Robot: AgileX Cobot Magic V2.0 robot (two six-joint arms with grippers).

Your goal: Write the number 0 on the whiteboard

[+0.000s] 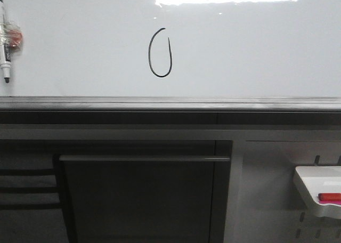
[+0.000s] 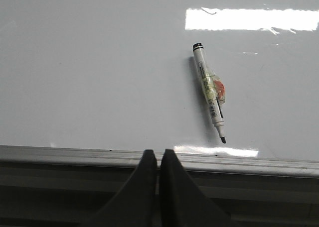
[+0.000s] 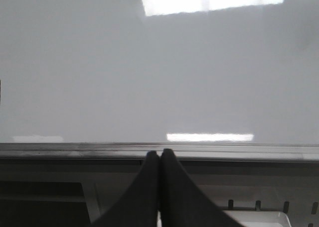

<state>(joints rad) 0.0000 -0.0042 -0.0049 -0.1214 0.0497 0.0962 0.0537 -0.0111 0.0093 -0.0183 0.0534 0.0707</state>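
Note:
The number 0 (image 1: 160,54), a thin black tall oval with a short tail at its top, is drawn on the whiteboard (image 1: 240,51). A marker (image 1: 5,46) with tape round it sticks to the board at the far left, tip down; it also shows in the left wrist view (image 2: 210,90). My left gripper (image 2: 158,153) is shut and empty, below the board's grey lower edge (image 2: 75,155). My right gripper (image 3: 159,153) is shut and empty, at the board's lower edge (image 3: 249,150). Neither gripper shows in the front view.
A small white tray (image 1: 319,197) holding a red object (image 1: 329,197) hangs at the lower right on a grey panel. A dark cabinet with a horizontal bar (image 1: 144,159) stands below the board's edge.

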